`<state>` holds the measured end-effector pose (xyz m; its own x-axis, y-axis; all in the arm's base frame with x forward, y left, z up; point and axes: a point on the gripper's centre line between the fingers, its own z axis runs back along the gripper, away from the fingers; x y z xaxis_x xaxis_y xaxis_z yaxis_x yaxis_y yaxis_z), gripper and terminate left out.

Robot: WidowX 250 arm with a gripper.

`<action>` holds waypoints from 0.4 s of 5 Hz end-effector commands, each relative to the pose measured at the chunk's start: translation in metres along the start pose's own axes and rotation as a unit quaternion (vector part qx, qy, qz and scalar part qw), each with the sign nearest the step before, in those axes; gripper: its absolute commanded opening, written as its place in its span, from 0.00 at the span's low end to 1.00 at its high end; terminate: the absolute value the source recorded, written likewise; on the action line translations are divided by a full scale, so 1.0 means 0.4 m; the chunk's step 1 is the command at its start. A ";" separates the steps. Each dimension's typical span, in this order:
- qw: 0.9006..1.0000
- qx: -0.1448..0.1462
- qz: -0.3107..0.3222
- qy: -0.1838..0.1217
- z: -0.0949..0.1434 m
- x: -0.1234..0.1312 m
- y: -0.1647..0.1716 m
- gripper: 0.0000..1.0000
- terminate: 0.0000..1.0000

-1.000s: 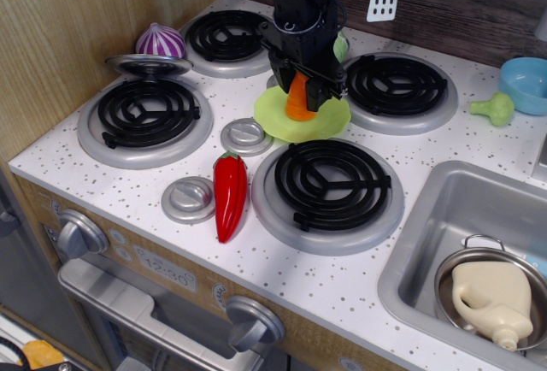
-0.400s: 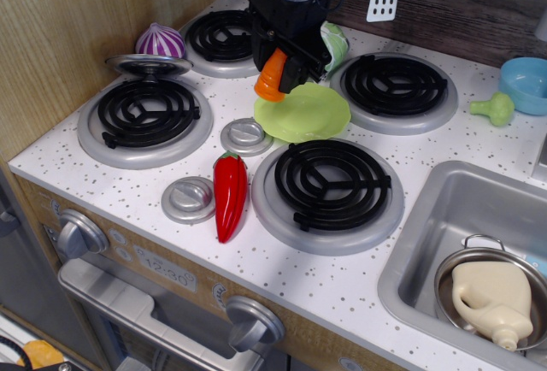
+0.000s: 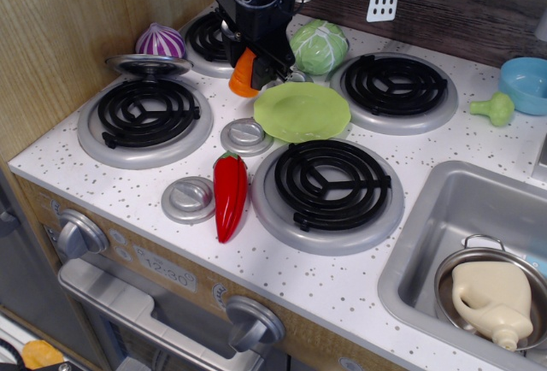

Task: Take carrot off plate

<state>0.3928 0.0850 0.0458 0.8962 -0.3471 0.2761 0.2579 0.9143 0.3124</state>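
Note:
My black gripper (image 3: 249, 67) is shut on the small orange carrot (image 3: 244, 75) and holds it in the air, left of the plate and above the gap between the two left burners. The lime-green wavy plate (image 3: 302, 111) lies bare on the stove top in the middle of the burners. The carrot is clear of the plate.
A red chili pepper (image 3: 229, 193) lies at the front between two grey discs (image 3: 246, 136) (image 3: 188, 198). A purple onion (image 3: 161, 42) sits at the left wall, a green cabbage (image 3: 319, 46) behind the plate. A blue bowl (image 3: 526, 82) and a sink (image 3: 466, 251) are at right.
My gripper lifted the carrot off the plate and carried it up and to the left. The plate now lies bare, and the cabbage behind it has come into view.

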 end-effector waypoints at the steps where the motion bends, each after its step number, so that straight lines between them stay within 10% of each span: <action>1: 0.999 0.014 -0.015 -0.040 -0.029 0.007 0.054 0.00 0.00; 2: 0.999 0.010 -0.024 -0.039 -0.044 0.001 0.060 0.00 0.00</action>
<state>0.3990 0.1036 0.0214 0.8564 -0.3969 0.3301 0.2976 0.9021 0.3126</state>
